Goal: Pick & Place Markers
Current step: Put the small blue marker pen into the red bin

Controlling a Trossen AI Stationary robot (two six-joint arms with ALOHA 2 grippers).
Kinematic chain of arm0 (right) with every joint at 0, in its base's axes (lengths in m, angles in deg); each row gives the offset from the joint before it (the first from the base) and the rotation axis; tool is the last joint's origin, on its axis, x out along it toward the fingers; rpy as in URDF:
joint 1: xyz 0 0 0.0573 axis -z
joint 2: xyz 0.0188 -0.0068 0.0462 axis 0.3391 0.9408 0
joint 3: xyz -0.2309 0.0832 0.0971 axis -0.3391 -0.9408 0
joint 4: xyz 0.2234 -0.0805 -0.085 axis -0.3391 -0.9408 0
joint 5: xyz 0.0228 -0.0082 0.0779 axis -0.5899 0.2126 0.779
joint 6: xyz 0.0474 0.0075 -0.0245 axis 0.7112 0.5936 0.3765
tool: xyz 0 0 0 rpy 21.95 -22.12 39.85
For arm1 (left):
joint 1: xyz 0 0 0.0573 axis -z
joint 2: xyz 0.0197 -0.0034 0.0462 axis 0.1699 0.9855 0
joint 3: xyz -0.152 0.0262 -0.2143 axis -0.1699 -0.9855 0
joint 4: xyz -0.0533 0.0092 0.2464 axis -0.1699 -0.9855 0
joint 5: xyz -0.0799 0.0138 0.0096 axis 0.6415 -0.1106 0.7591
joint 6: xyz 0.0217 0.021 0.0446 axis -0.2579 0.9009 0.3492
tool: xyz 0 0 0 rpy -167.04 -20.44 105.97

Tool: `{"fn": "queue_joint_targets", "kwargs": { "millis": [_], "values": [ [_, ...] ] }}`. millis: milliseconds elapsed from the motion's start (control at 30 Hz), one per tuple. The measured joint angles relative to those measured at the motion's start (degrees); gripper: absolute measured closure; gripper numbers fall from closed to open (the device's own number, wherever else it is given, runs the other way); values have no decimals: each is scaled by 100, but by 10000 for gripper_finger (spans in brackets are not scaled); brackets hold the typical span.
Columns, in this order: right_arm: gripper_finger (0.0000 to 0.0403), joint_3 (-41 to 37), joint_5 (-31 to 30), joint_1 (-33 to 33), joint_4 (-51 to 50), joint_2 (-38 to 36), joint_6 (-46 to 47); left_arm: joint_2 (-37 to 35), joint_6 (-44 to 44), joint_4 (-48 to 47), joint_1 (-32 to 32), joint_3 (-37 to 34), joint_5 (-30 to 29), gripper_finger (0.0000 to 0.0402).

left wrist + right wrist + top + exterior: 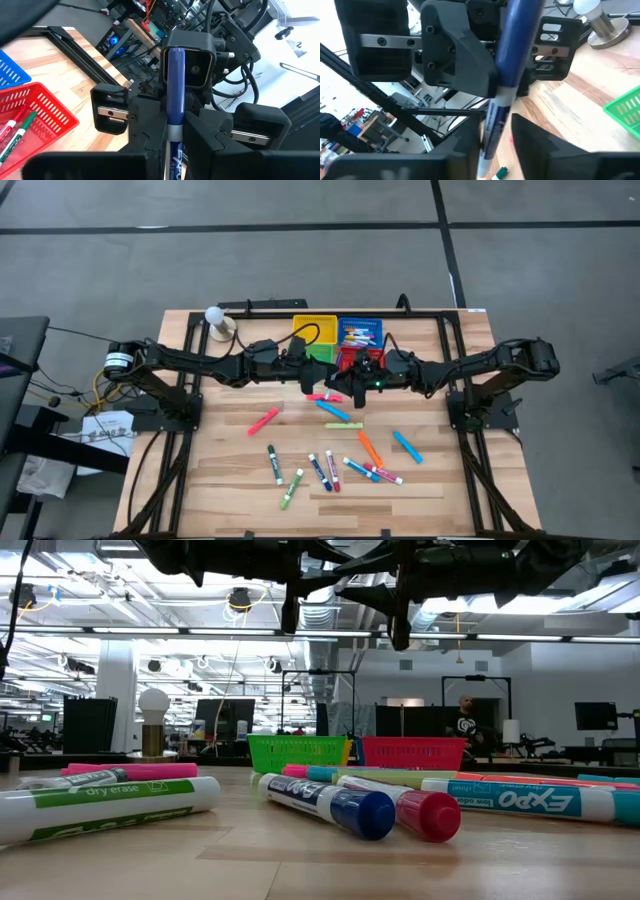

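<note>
The left gripper (172, 132) clamps one blue marker (175, 75), and the right gripper is closing around it.

Twelve markers (263, 420) lie loose on my table (200, 480), counted from above, though a few overlap. One more, a blue marker (175, 90), sits between my two grippers, the left gripper (174, 132) and the right gripper (495, 135). Four mesh baskets (314, 328) stand at the back: one yellow, one blue, one green, one red. One white-bulbed lamp (218, 320) stands beside them. One person (466, 720) shows in the room beyond.
</note>
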Motion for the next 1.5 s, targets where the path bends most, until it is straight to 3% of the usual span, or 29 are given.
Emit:
{"fn": "queue_joint_targets", "kwargs": {
  "millis": [267,567,700,933,1067,1233,1500],
  "values": [
    [377,-2,1,-2,92,0,-18,-7,79,21,-2,-2,17,348],
    [359,-2,-28,0,169,2,-16,-4,173,-9,4,-2,30,315],
    [374,-2,-26,2,166,2,-42,-4,330,-4,4,-2,69,288],
    [371,-2,-22,0,124,2,-38,-168,734,-197,-210,-2,733,254],
    [358,-2,-17,0,-70,2,37,-526,750,-670,-489,-2,1018,251],
    [377,-4,139,-2,-349,2,-22,-1133,1043,-1608,-729,-2,1050,256],
    [356,-11,200,-2,-1437,-244,-80,-1888,1431,-3297,-754,-2,688,258]
  ]
}}
